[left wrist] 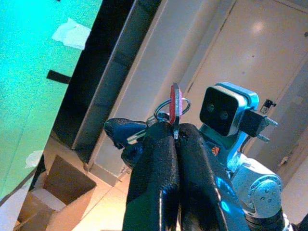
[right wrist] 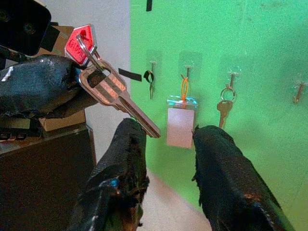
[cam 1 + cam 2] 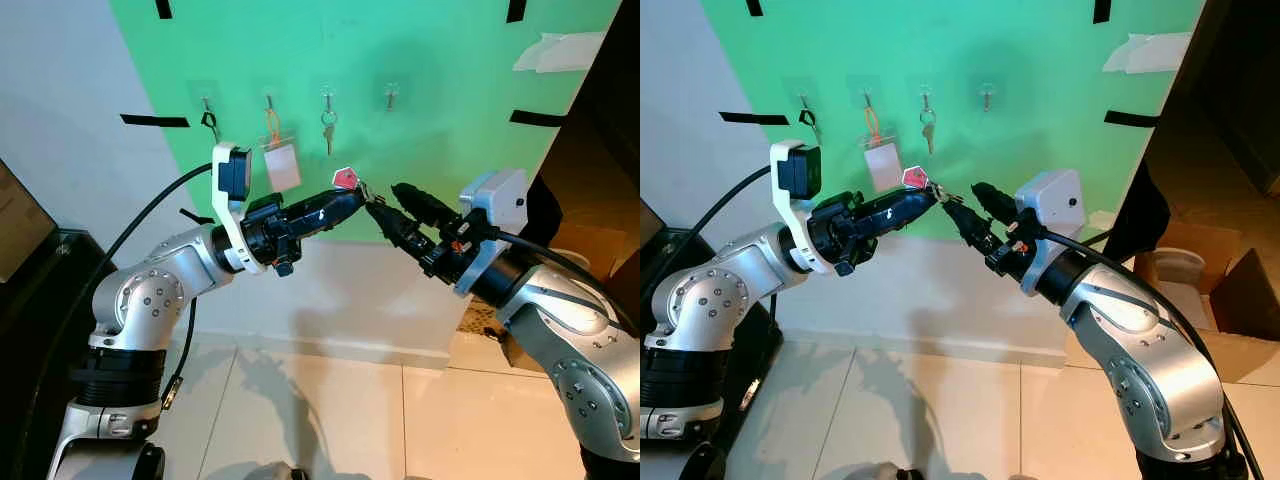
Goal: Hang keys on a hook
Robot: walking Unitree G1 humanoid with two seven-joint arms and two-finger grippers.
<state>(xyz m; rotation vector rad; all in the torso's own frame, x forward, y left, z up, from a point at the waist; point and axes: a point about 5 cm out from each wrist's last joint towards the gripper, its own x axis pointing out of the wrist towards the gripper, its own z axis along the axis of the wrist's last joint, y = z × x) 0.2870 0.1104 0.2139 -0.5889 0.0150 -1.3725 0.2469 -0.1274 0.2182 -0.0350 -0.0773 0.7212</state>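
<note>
Green board (image 3: 420,140) carries four hooks; the rightmost hook (image 3: 391,97) is bare. Left gripper (image 3: 352,196) is clamped on the red-tagged key (image 2: 118,94), below the hooks at 6 o'clock. Right gripper (image 2: 166,144), fingers apart, faces the key blade.

Beyond my two grippers stands a green wall panel (image 3: 430,120) with a row of four hooks. The first hook (image 3: 207,103) carries a dark loop, the second an orange-looped clear tag (image 3: 281,160), the third a silver key (image 3: 328,128), the fourth hook (image 3: 391,97) nothing.
</note>
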